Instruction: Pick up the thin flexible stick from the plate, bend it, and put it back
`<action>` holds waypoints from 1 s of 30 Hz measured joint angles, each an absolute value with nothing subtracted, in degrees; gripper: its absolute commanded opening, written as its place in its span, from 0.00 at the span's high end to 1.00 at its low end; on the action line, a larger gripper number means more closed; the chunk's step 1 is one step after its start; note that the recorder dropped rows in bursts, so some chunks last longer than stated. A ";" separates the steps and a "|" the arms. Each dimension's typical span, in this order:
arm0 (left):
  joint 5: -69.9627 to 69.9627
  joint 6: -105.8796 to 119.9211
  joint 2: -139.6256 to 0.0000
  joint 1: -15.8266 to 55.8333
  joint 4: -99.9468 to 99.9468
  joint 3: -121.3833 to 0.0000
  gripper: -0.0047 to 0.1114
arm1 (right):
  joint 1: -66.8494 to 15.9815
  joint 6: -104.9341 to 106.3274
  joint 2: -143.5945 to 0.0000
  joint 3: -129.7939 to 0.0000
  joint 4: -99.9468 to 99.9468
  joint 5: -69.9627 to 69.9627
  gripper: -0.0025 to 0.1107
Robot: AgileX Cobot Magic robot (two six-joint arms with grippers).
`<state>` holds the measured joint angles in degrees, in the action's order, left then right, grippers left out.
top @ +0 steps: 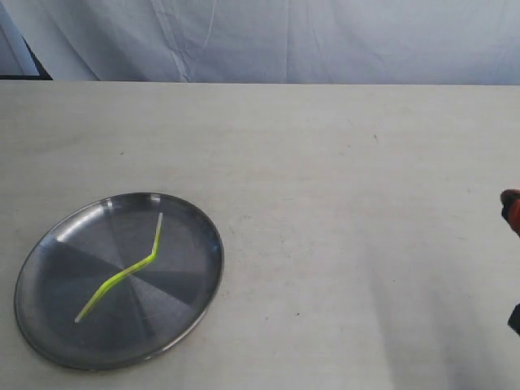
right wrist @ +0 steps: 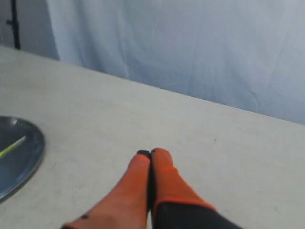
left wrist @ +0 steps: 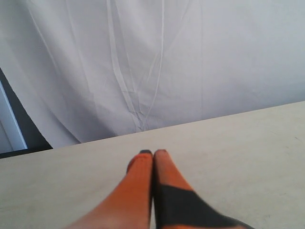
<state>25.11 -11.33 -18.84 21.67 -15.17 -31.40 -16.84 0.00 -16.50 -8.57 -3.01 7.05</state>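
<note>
On the pale tabletop, I see the kinked yellow-green plastic stick lying diagonally in the round silver metal plate at left, well apart from my right gripper and likelier within reach of the left gripper; both are pinched closed and empty.

right gripper cut by exterior view's edge, only orange sliver | plate cropped in right wrist view | thin flexible stick one end only

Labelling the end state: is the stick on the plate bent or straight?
Bent. The stick lies flat inside the plate, with one clear kink past its middle. Its two straight parts meet at an angle there.
</note>
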 measured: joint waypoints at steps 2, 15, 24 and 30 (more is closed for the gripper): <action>25.11 -11.33 -18.84 21.67 -15.17 -31.40 0.96 | -12.39 -1.43 -14.91 -6.44 -1.93 5.32 0.98; 25.11 -11.33 -18.84 21.67 -15.17 -31.40 0.96 | -1.00 -4.53 -3.89 -0.23 -1.93 11.82 0.98; 25.11 -11.33 -18.84 21.67 -15.17 -31.40 0.96 | -0.89 -3.02 -1.65 -0.11 -3.34 17.53 0.98; 25.11 -11.33 -18.84 21.67 -15.26 -31.40 0.96 | -0.89 -2.99 -1.63 -0.11 -2.97 17.77 0.98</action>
